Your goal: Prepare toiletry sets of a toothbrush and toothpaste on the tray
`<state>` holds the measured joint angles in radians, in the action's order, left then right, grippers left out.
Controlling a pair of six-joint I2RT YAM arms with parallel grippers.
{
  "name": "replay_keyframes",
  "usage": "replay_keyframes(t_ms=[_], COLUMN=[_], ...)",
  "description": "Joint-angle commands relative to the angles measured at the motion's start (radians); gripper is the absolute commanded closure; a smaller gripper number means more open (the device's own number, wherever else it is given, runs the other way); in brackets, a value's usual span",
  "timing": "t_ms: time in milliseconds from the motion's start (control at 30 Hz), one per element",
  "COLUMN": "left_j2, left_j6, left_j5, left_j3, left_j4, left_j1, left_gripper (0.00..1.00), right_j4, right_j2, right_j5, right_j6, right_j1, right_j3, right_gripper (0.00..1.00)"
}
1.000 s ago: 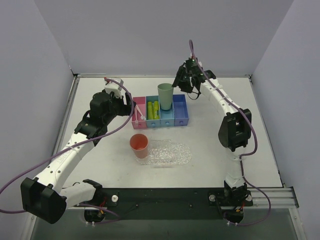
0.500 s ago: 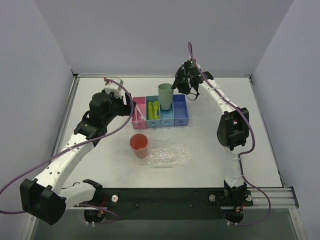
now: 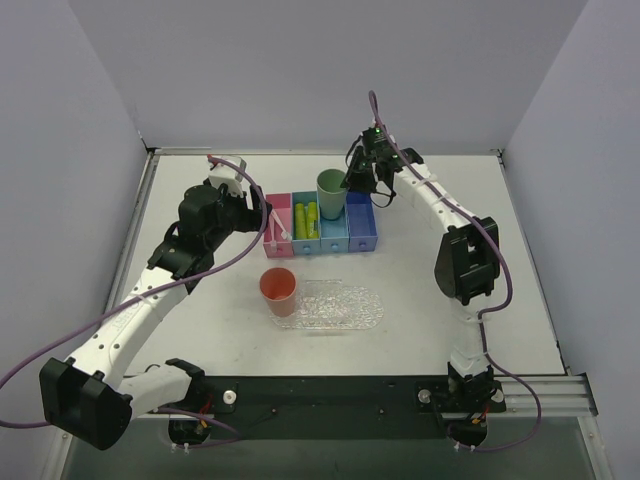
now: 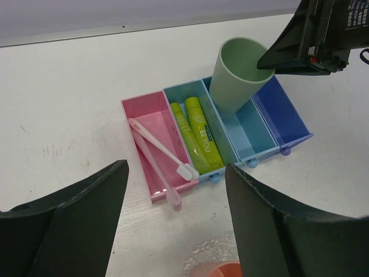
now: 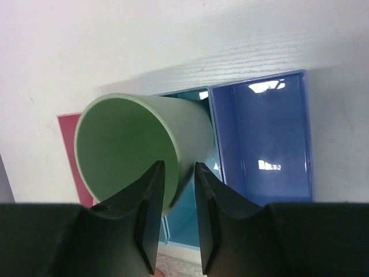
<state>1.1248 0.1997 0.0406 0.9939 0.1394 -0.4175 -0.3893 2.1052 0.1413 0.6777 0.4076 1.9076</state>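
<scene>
Two pink toothbrushes (image 4: 155, 151) lie in the pink bin (image 4: 144, 112), their heads over its near edge. Two yellow-green toothpaste tubes (image 4: 200, 134) lie in the blue bin beside it. The clear bumpy tray (image 3: 340, 306) lies in front of the bins, with an orange cup (image 3: 278, 288) on its left end. My left gripper (image 4: 176, 173) is wide open and empty, hovering above the near end of the pink bin (image 3: 279, 222). My right gripper (image 5: 179, 167) is narrowly open, straddling the rim of the green cup (image 5: 132, 147), one finger inside and one outside.
The green cup (image 3: 331, 191) stands in the light-blue bin (image 3: 334, 232) of a row of bins. The dark-blue bin (image 5: 259, 138) at the right end holds nothing. White table lies all round, with grey walls behind and at the sides.
My right gripper has moved left and down, from the right of the green cup onto its rim. The left arm, the cups and the tray have not moved.
</scene>
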Motion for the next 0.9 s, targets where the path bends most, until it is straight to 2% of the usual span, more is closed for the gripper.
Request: replay_keyframes(t_ms=[0,333,867], left_j2=[-0.033,-0.037,-0.043], left_j6=[0.001,0.001,0.003], left_j5=[0.004,0.007,0.007], left_j3=[0.0,0.0,-0.001], left_j4=[-0.041,-0.041,-0.044], left_j1=[-0.004,-0.004,-0.006], left_gripper=[0.22,0.22,0.22], right_j4=[-0.008,-0.01,-0.025], right_j2=[-0.076,-0.096,-0.143], right_j5=[0.003,-0.017,-0.077], right_j6=[0.003,0.008,0.003], right_j1=[0.01,0.019,0.045], right_j3=[-0.004,0.005,0.018], right_gripper=[0.79,1.0,1.0])
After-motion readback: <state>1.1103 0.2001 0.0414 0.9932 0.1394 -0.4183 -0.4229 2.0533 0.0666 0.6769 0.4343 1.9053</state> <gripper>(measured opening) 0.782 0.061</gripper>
